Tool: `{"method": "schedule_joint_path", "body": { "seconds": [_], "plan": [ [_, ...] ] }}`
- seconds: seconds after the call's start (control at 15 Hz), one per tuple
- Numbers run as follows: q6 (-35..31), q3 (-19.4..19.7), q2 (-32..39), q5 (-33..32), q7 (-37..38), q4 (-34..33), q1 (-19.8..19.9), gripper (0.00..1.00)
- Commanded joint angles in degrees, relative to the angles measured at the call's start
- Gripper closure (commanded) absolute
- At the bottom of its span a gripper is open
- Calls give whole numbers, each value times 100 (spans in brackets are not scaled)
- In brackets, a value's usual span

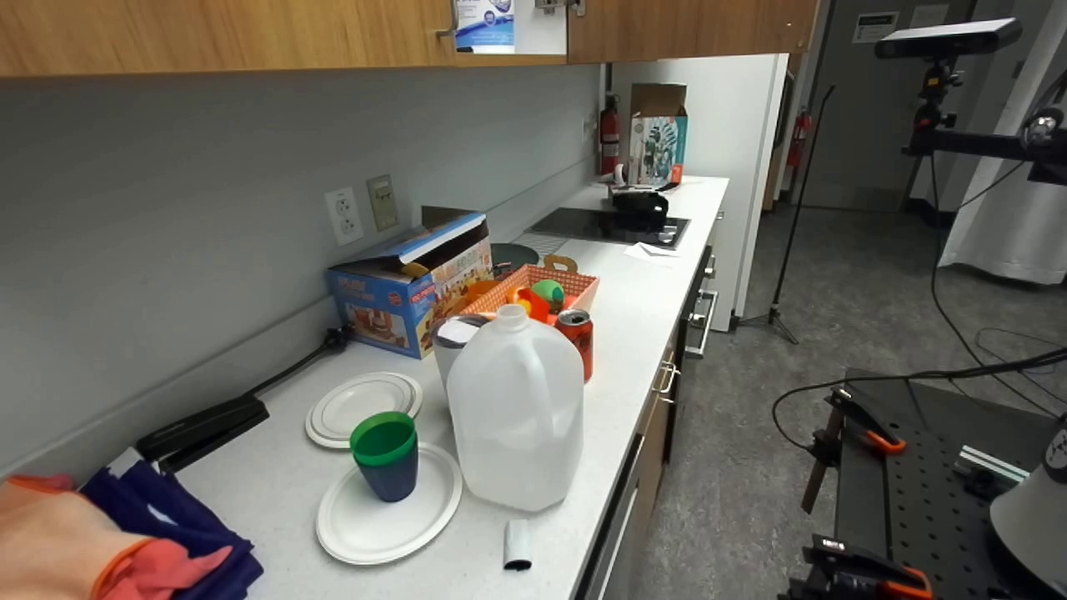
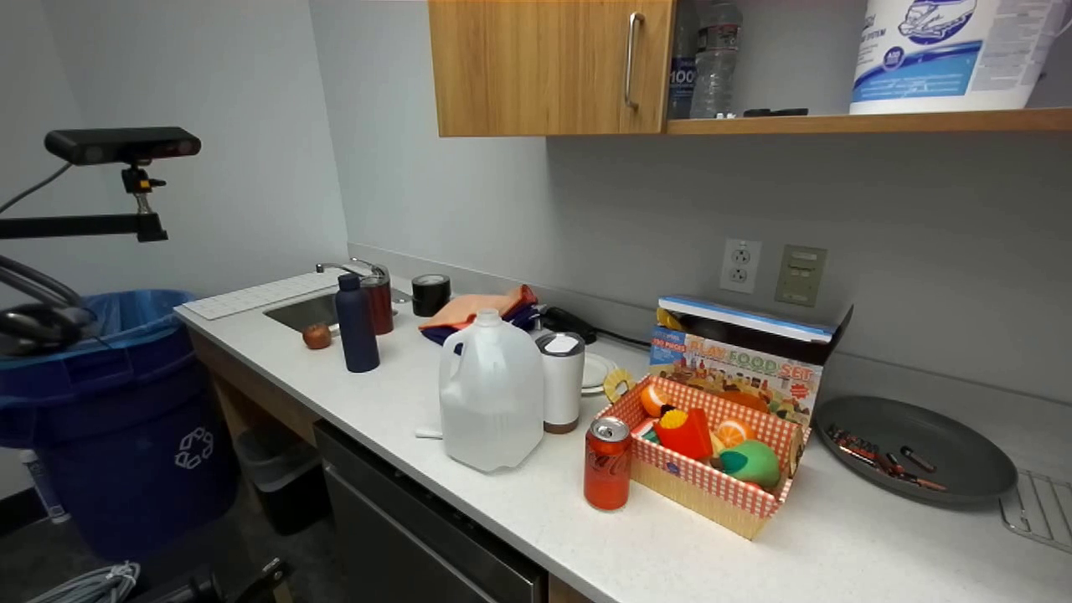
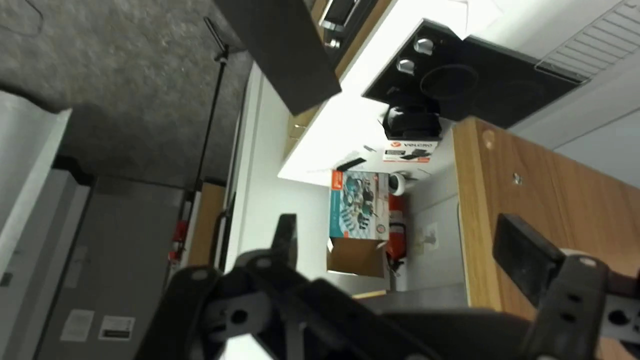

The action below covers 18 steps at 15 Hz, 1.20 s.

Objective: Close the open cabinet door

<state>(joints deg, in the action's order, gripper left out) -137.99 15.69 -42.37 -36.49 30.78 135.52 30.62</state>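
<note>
Grey wall is running behind the counter, and above it the door is standing open. In the wrist view the gripper is holding its fingers wide apart, one overlapping the door's face; contact is not showing clearly. Closing well is probably calling for steady pressure on the outer side near the free edge, easing through the arc. Beyond, a cooktop and a box are sitting

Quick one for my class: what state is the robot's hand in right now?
Hand: open, jaws wide apart in the wrist view, holding nothing; whether it touches the cabinet door cannot be told.
</note>
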Motion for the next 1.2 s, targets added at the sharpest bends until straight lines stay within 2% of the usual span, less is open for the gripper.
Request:
{"method": "schedule_joint_path", "body": {
  "seconds": [0.0, 0.27, 0.47, 0.73, 1.13],
  "plan": [
    [-591, 332, 72, 468, -1276, -222, -324, 0],
    [-1223, 562, 76, 1194, -2592, -263, -674, 0],
    [-1722, 689, 231, 1596, -3109, -371, -824, 0],
    [-2317, 835, 631, 2110, -3395, -611, -939, 0],
    [-2592, 997, 1027, 2742, -3866, -938, -1316, 0]
  ]
}}
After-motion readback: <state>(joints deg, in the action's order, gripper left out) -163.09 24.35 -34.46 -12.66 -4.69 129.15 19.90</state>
